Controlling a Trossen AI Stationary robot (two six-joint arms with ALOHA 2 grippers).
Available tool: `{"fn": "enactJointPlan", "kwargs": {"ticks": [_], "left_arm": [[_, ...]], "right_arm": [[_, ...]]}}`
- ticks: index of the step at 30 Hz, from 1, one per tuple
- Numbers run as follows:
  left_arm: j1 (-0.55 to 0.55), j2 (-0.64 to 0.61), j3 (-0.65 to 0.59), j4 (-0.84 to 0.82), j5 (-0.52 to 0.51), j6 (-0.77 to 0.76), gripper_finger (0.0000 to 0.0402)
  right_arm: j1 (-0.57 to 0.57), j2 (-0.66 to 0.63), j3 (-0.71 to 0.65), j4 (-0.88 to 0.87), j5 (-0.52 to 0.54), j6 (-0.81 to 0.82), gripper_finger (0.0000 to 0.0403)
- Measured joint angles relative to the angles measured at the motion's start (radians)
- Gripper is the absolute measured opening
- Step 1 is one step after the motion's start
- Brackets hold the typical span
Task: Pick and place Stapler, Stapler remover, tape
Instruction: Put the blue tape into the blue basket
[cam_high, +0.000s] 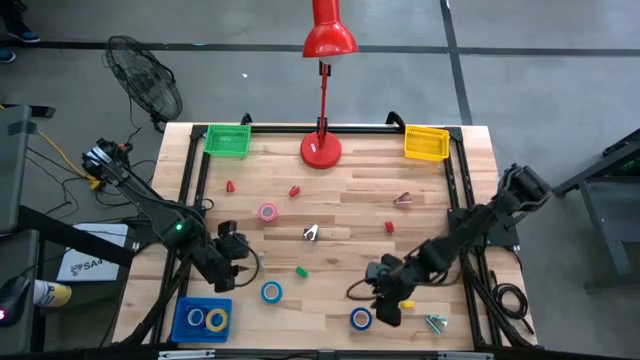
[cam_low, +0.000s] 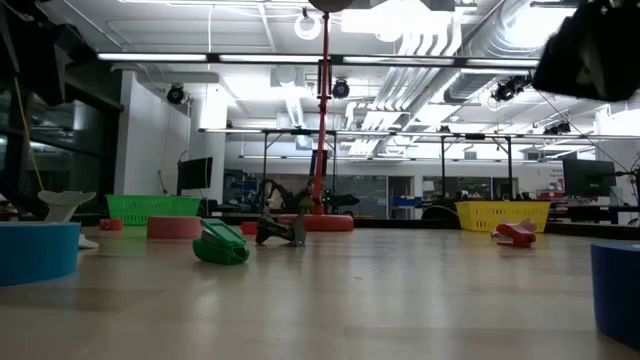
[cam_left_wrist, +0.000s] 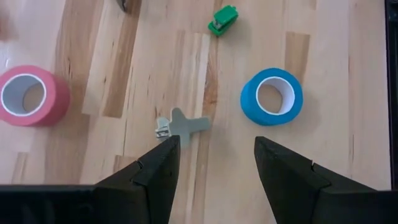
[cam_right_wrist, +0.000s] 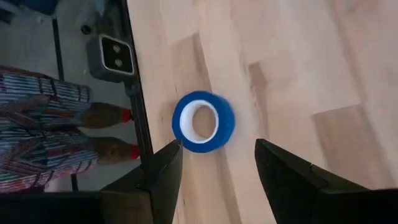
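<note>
The right pincer (cam_right_wrist: 214, 163) hangs released, grasping nothing, above a blue tape roll (cam_right_wrist: 203, 122) near the counter (cam_high: 350, 215) edge, where an off-centre descent could nudge it overboard, while the left pincer (cam_left_wrist: 214, 163) waits unclenched.

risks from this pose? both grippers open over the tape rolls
1. The right gripper hangs open over a blue tape roll lying close to the table edge; a nudge might push it off.
2. The left gripper sits between a light-blue roll and a grey staple remover; it could catch the wrong item.
</note>
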Motion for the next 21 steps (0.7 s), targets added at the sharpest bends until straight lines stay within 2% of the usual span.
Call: {"fn": "enactJointPlan", "kwargs": {"ticks": [10,16,21], "left_arm": [[-0.002,0.0,0.0,0.007,0.001,0.051,0.0204],[-0.002,0.0,0.0,0.007,0.001,0.051,0.0204],[-0.002,0.0,0.0,0.008,0.001,0.073,0.0204]], "right_arm": [[0.022,0.19,0.091,0.019,-0.005,0.03,0.0193],[0.021,0.276,0.169,-0.096,0.029,0.022,0.0193],[0.022,0.31,0.182,-0.109,0.028,0.041,0.0193]]}}
